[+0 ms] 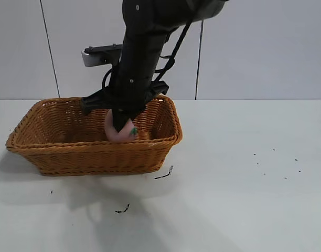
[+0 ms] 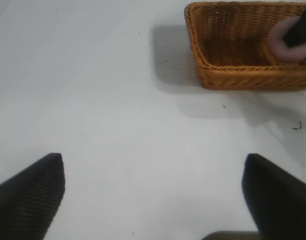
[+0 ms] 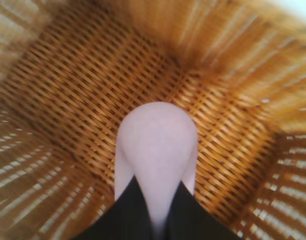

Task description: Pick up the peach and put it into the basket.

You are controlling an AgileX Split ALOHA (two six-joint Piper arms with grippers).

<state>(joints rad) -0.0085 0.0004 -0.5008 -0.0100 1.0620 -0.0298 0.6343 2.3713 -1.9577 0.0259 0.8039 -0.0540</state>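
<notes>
Basket [image 2: 243, 75] cut off at the left wrist view's edge, peach [image 1: 118, 131] partly hidden behind right hand [image 1: 124, 125], basket weave blurred in right wrist view

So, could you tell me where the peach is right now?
The peach is clamped in the right gripper, held inside the basket toward its right end, left of centre in the exterior view.

Stood on a flat white tabletop [image 1: 244, 199] marked by small dark specks [image 1: 167, 174]. Backed by a pale grey panelled wall [image 1: 265, 47] divided by thin vertical seams. Lit evenly, with soft shadows.
</notes>
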